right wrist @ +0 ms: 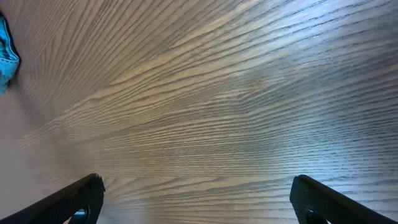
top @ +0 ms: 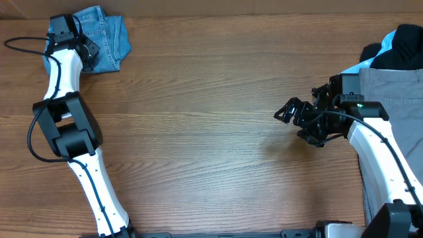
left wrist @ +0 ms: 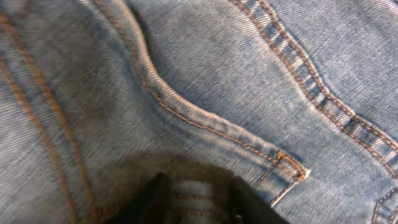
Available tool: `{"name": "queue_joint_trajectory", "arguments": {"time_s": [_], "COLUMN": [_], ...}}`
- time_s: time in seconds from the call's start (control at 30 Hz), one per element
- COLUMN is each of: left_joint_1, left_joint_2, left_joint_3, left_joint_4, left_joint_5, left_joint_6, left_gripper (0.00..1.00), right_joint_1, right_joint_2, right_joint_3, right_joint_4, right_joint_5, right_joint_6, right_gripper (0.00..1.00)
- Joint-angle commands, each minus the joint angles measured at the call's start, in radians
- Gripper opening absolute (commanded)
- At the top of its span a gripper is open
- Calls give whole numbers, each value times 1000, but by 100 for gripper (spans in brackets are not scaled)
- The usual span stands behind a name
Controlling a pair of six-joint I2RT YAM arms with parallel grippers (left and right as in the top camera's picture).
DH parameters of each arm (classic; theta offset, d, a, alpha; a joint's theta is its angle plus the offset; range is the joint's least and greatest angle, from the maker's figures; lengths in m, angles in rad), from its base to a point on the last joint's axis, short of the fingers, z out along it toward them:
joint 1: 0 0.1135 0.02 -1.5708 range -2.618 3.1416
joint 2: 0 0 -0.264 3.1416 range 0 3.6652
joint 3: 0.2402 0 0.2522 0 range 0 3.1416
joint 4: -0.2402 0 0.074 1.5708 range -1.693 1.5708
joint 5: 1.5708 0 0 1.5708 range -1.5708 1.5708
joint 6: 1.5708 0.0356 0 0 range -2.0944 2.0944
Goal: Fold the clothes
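The clothes in hand are light-blue denim jeans [top: 109, 39], folded into a small bundle at the table's far left corner. My left gripper [top: 87, 49] hovers right over them. In the left wrist view the denim [left wrist: 205, 93] fills the frame, with orange stitching and a pocket corner. The left gripper [left wrist: 196, 200] has its jaws parted, and a stitched seam shows between the two dark fingers [left wrist: 155, 194]. My right gripper [top: 285, 112] hangs wide open over bare wood at the right. Nothing lies between its fingertips [right wrist: 81, 199] in the right wrist view.
A pile sits at the right edge: grey trousers [top: 390, 92], a black garment [top: 404, 47] and a pale blue one [top: 369, 65]. The wooden table [top: 211, 119] stretches between the arms. A bit of blue cloth [right wrist: 6, 56] shows at the right wrist view's left edge.
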Motion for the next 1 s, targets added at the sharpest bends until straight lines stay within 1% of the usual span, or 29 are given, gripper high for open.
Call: {"name": "queue_joint_trajectory", "arguments": {"time_s": [0.0,0.07,0.2,0.3,0.33,0.37,0.4,0.43,0.47,0.57,0.63,0.73,0.87,0.97], "left_joint_1": [14,14,14,11,8,6,2,-3,-10,-43,-80,-146,-237,-283], "left_joint_2": [-40,-70,-128,-188,-200,-212,-221,-226,-227,-222,-214,-200,-176,-149], "left_joint_3": [-18,-18,-18,-18,-18,-18,-18,-18,-18,-19,-19,-19,-19,-19], "left_joint_4": [-33,-33,-38,-89,-105,-119,-129,-134,-137,-143,-142,-122,-61,-14], "left_joint_5": [-93,-124,-141,-128,-114,-89,-56,-5,45,177,180,115,11,-65], "left_joint_6": [31,32,94,113,113,114,123,142,158,212,247,288,396,407], "left_gripper": [40,42,48,47,45,39,21,7,4,4,4,4,4,4], "right_joint_1": [1,1,1,1,1,1,1,1,1,1,1,1,1,1], "right_joint_2": [5,5,5,5,5,5,5,5,5,5,5,5,5,5], "right_joint_3": [11,11,11,11,11,11,11,11,11,11,11,11,11,11], "right_joint_4": [1,1,1,1,1,1,1,2,3,11,16,12,-3,-12], "right_joint_5": [11,11,11,23,28,34,37,37,37,37,36,36,36,37], "right_joint_6": [-13,-15,-16,-19,-19,-19,-19,-19,-19,-19,-19,-19,-19,-19], "right_gripper": [100,100,100,100,100,100,100,100,100,100,100,100,100,100]}}
